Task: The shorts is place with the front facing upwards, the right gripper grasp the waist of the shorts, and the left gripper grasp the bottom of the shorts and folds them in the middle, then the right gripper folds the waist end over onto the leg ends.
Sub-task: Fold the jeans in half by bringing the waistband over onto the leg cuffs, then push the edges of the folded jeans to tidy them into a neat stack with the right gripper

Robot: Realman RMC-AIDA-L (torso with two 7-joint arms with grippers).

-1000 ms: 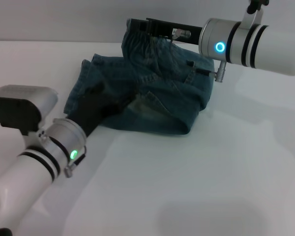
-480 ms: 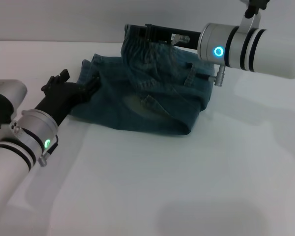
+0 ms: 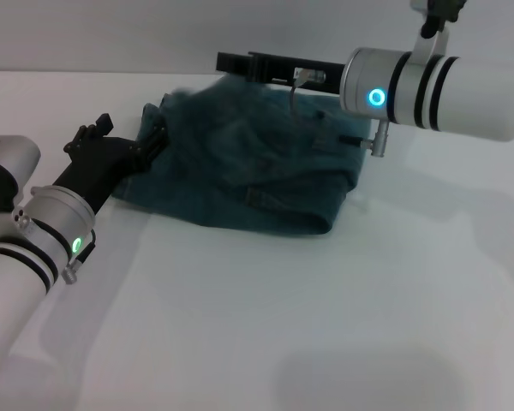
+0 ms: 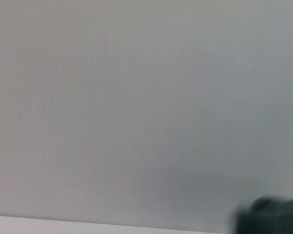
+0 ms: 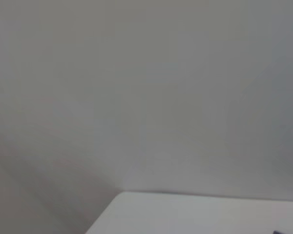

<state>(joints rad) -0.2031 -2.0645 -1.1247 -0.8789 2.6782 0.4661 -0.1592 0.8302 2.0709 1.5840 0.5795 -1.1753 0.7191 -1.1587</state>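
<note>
Beside the shorts (image 3: 248, 175): left gripper (image 3: 146, 147) is seen unclenched at the edge.
Right gripper (image 3: 240, 64): grip cannot be told.
Risk: fold could be undone if dragged.

The shorts (image 3: 257, 175) are soft blue-green denim cloth, matt and a bit rough, with wrinkles and folds. The table (image 3: 325, 325) is white, smooth and a little shiny. The left gripper (image 3: 120, 150) looks like dull black plastic. The right gripper (image 3: 240, 62) is black too, maybe plastic, though its far end is blurry. Both arms have smooth, shiny white shells with black bands and silver metal rings.
</note>
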